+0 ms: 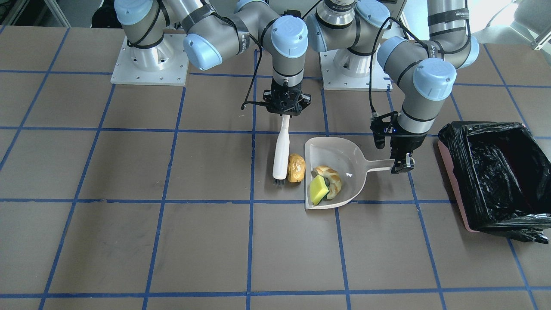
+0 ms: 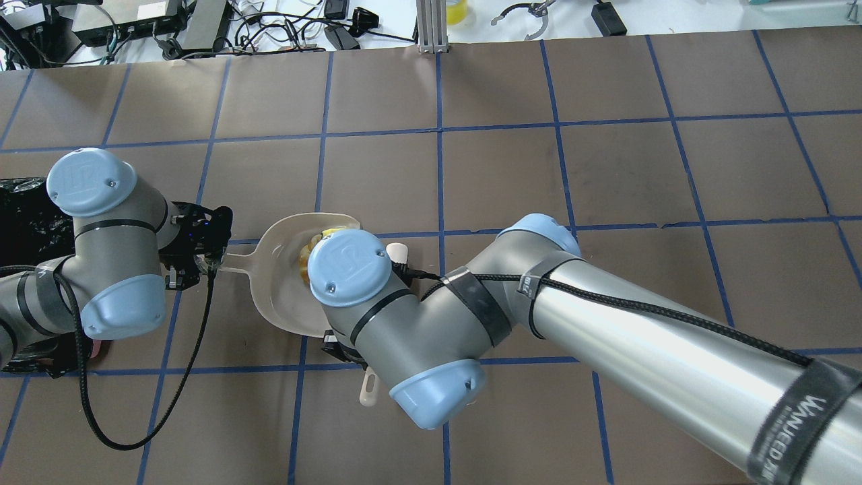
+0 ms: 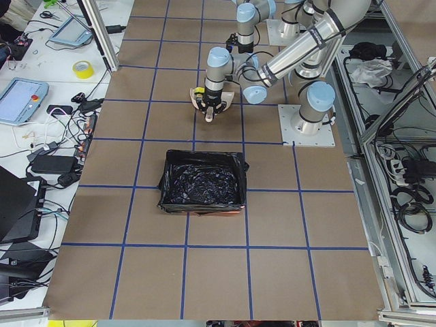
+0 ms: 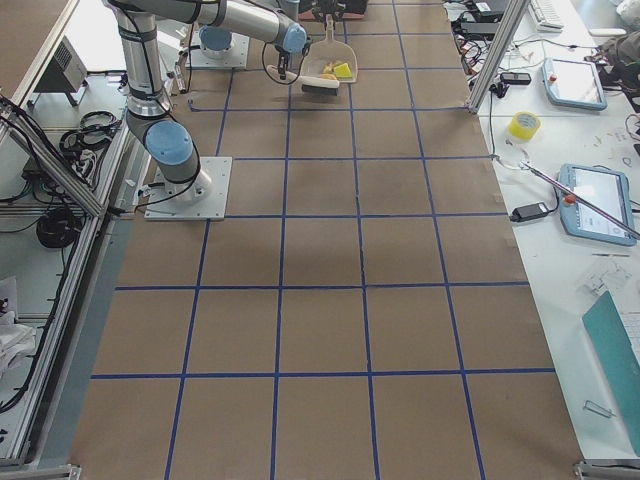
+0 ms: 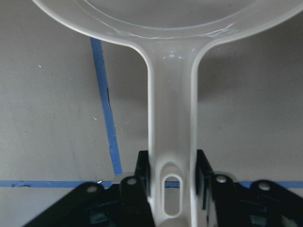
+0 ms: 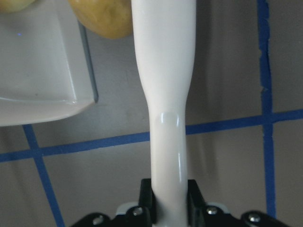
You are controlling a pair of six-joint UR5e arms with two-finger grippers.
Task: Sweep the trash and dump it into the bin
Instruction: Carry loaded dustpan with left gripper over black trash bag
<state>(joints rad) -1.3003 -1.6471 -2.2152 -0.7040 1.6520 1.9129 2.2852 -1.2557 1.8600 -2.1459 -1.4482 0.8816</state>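
Note:
The potato-like lump [image 1: 296,168] lies on the table between the white brush [image 1: 280,150] and the open mouth of the beige dustpan [image 1: 344,157]. The croissant piece [image 1: 330,174] and the yellow sponge [image 1: 319,189] lie inside the dustpan. My right gripper [image 1: 286,110] is shut on the brush handle [image 6: 163,94], and the lump [image 6: 102,16] touches the brush's side. My left gripper [image 1: 402,165] is shut on the dustpan handle [image 5: 171,118]. The pink bin [image 1: 450,172] with its black bag [image 1: 495,172] stands beyond the left gripper, apart from the dustpan.
Both arm bases [image 1: 148,64] stand on plates at the robot's edge of the table. In the overhead view my right arm [image 2: 417,316] covers the brush and most of the trash. The table is brown with blue tape lines [image 1: 249,200].

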